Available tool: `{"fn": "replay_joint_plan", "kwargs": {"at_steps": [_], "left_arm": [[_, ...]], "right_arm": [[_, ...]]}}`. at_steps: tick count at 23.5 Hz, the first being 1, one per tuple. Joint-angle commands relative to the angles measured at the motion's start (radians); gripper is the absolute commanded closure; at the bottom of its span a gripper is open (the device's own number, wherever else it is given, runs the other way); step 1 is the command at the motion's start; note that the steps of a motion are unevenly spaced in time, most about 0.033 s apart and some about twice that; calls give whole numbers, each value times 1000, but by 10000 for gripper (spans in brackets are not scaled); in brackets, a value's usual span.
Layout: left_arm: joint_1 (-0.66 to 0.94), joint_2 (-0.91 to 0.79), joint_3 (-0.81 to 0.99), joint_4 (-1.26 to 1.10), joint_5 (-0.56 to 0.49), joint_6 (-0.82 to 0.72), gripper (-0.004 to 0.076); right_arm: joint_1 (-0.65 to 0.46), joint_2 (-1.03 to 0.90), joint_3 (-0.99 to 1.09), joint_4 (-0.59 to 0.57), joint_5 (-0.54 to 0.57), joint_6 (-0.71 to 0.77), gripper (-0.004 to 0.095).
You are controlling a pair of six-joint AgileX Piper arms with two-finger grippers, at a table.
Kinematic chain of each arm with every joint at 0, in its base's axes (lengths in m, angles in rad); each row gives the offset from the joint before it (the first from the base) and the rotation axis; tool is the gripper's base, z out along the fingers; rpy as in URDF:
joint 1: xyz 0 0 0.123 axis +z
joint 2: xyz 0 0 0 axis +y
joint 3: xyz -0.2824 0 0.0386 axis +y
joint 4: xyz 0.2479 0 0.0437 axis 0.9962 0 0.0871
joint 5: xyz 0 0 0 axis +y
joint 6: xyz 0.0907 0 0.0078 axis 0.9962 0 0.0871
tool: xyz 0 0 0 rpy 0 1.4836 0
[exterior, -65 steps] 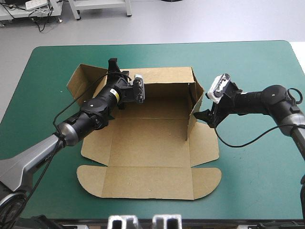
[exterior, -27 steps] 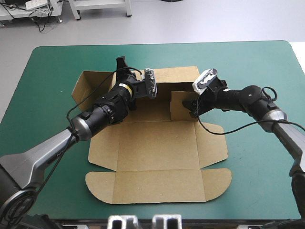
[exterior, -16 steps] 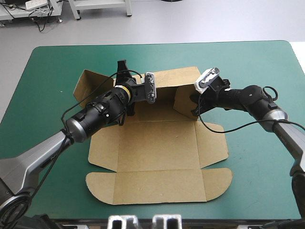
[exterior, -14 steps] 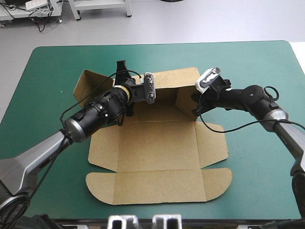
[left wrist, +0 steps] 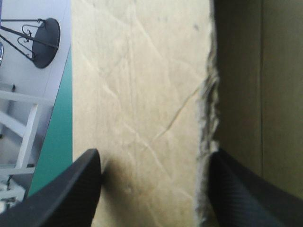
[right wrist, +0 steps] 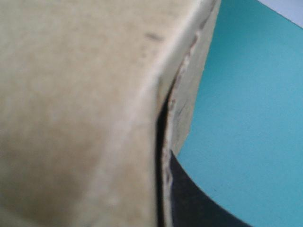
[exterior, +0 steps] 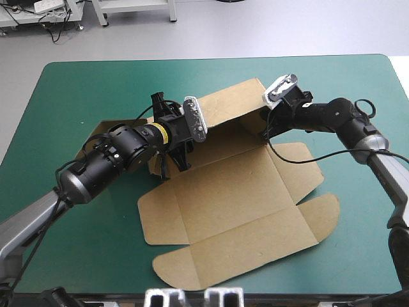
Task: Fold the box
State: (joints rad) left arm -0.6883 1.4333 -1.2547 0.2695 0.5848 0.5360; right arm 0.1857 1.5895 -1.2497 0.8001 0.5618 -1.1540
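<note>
The brown box (exterior: 236, 192) lies skewed on the table, its base and near flaps flat and its far wall (exterior: 227, 102) raised. My left gripper (exterior: 177, 160) hovers over the box's left part; in the left wrist view (left wrist: 151, 189) its black fingers (left wrist: 71, 189) stand apart, open, with creased board ahead and a torn board edge (left wrist: 208, 118) by one finger. My right gripper (exterior: 264, 131) is at the far right corner of the raised wall. In the right wrist view (right wrist: 163, 189) one finger (right wrist: 194, 203) presses against the board edge, shut on the box; the other is hidden behind the board.
The teal-green cover (exterior: 358, 256) surrounds the box. The nearest flap corner (exterior: 169, 272) lies close to the table's front edge. My left arm hides the box's left flap, of which only a sliver (exterior: 96, 137) shows.
The box has swung round, its near flaps shifting right and toward the front edge. My left gripper opened and moved toward the front edge. My right gripper shut on the wall's corner.
</note>
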Motion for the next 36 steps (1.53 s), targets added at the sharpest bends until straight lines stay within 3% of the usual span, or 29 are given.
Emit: {"fn": "replay_joint_plan", "kwargs": {"at_steps": [1,4,6,7,9,12,14,17,21,29,36], "left_arm": [[-11,-84,-25,-108,-108,-2,241],[-11,-131,-25,-126,-98,-9,242],[-11,-153,-25,-126,-102,-13,325],[-8,-162,-25,-119,-105,-13,515],[3,-167,-25,-107,-123,-23,726],[97,-167,-25,-97,-132,-135,713],[281,-167,-25,-167,-133,-247,713],[471,-167,-25,-344,-130,-246,713],[643,-167,-25,-493,-83,-237,713],[653,-161,-25,-491,-53,-220,715],[653,-151,-25,-520,-13,-222,715]], "right_arm": [[-4,-48,-73,-79,-33,154,932],[-33,-48,-86,-179,-71,274,932],[-81,-48,-86,-197,-66,301,932],[-123,-48,-93,-197,-41,305,932],[-178,-48,-132,-197,74,305,932],[-245,-48,-220,-197,346,283,932],[-272,-48,-317,-243,543,290,932],[-274,-48,-415,-347,683,352,932],[-274,-25,-435,-458,691,425,932],[-272,164,-456,-435,693,460,932],[-251,320,-611,-401,693,475,928]]}}
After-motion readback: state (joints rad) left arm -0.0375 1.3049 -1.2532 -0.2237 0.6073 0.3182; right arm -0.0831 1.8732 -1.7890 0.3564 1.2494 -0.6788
